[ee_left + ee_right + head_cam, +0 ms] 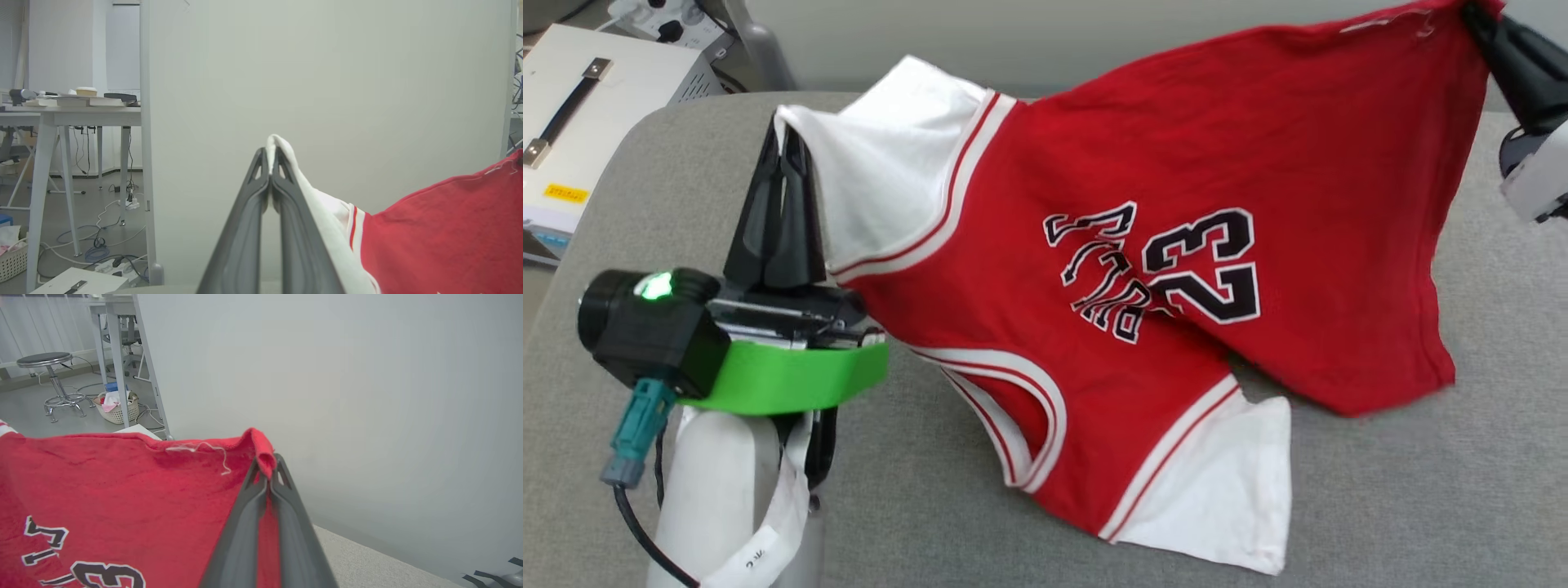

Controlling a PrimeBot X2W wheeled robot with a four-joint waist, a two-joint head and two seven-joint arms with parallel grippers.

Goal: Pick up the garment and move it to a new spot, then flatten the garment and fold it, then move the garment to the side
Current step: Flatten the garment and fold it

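Head view: the grey bench (1421,490) bears the trailing sleeve of the garment (1176,204), which hangs stretched between both hands, its long axis running left to right. The left hand (786,143) pinches a white sleeve edge; the right hand (1476,18), at upper right, pinches the red hem corner.

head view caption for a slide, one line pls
The garment held partly off the grey surface, left gripper pinching a white sleeve, right gripper a red corner.

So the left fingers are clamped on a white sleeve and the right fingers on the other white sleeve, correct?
Not quite. The right fingers grip a red hem corner of the garment, per the right wrist view; the left fingers do hold a white sleeve.
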